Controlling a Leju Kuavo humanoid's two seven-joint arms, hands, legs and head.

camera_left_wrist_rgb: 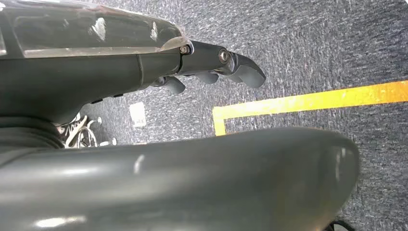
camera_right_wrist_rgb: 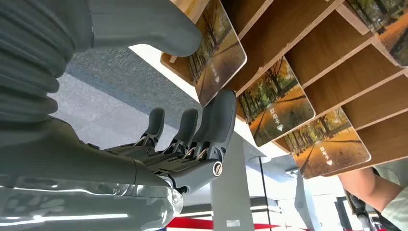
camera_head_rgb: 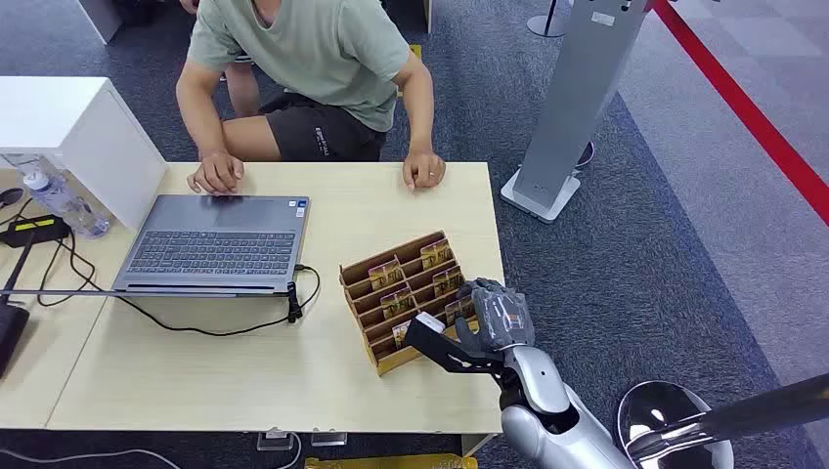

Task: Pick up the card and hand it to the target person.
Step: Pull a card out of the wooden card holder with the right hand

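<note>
A wooden card holder (camera_head_rgb: 364, 277) stands near the table's front right, its slots filled with cards showing autumn trees. My right hand (camera_head_rgb: 494, 318) reaches into the holder's near right end. In the right wrist view its thumb (camera_right_wrist_rgb: 144, 29) lies in front of the nearest card (camera_right_wrist_rgb: 219, 53), and a dark fingertip (camera_right_wrist_rgb: 219, 110) touches that card's lower edge. The card still sits in its slot. More cards (camera_right_wrist_rgb: 276, 103) fill the neighbouring slots. My left hand (camera_left_wrist_rgb: 211, 72) hangs over the carpet, holding nothing. The person (camera_head_rgb: 313, 59) sits across the table with both hands on it.
An open laptop (camera_head_rgb: 215, 244) lies left of the holder, its cable (camera_head_rgb: 225, 327) looping across the table. A water bottle (camera_head_rgb: 64, 200) and a white box (camera_head_rgb: 68, 127) stand at the far left. A grey kiosk stand (camera_head_rgb: 577, 98) rises right of the table.
</note>
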